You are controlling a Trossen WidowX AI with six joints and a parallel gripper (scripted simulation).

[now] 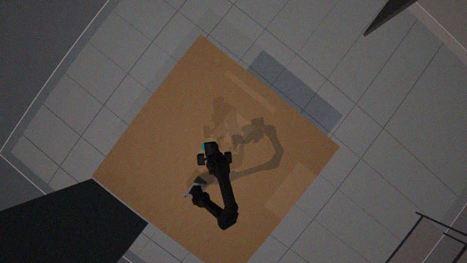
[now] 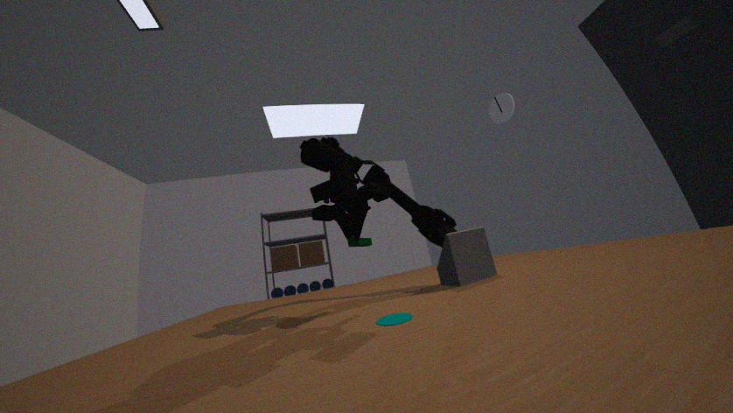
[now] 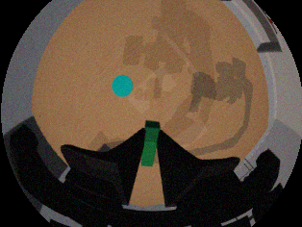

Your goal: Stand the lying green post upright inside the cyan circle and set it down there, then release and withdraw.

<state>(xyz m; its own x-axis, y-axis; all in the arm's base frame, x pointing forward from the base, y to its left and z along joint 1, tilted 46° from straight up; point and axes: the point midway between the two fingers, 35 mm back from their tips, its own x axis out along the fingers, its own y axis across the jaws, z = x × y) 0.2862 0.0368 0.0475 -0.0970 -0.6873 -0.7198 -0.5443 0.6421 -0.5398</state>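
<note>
A brown wooden worktop (image 2: 564,328) fills the foreground under dim light, with grey walls behind. Nearest on it, the flat cyan circle (image 2: 394,318) is seen lying bare on the wood. Above and slightly beyond it, the claw (image 2: 358,236) is held high in the air, clamped on the green post (image 2: 359,241), which appears to lie roughly level between the fingers, though its tilt is hard to judge in the gloom. In the wrist view the green post (image 3: 150,144) is pinched at the fingertips, with the cyan circle (image 3: 122,86) ahead and to the left. Farther back, the grey base block (image 2: 465,256) is set on the worktop, and a shelf rack (image 2: 296,254) is seen against the far wall.
</note>
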